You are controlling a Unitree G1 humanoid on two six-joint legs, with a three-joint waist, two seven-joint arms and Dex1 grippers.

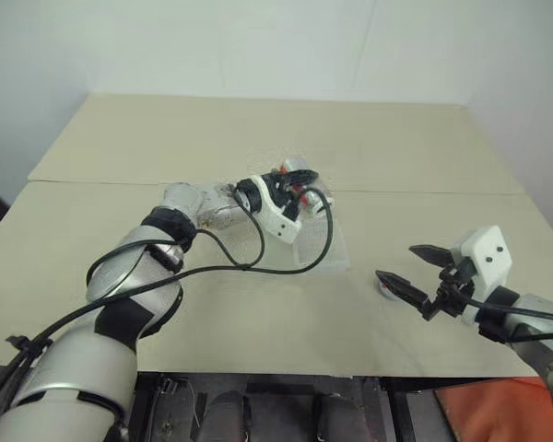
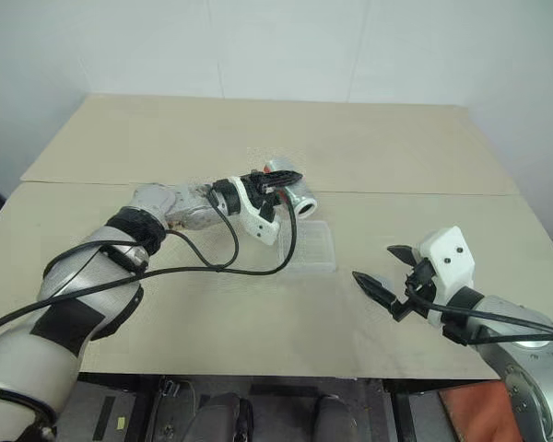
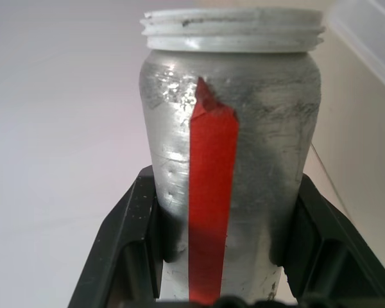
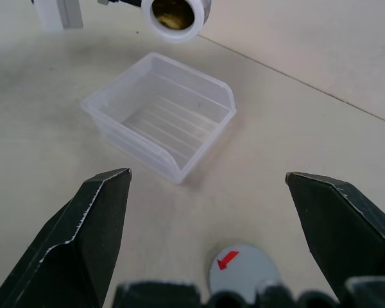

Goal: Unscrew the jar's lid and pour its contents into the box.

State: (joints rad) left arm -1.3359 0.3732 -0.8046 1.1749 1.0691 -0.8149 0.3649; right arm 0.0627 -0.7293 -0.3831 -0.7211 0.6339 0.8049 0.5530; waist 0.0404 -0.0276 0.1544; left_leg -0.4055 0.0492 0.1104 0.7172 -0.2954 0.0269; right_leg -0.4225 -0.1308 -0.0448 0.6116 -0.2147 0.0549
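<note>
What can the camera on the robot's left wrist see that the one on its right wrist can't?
The left wrist view shows the jar's silvery side, its red strip and its bare threaded neck, gripped by the left pincer. The right wrist view shows the clear box on the table, the grey lid lying flat, and the open right pincer. Both show the jar: the right wrist view sees its open mouth above the box.
</note>
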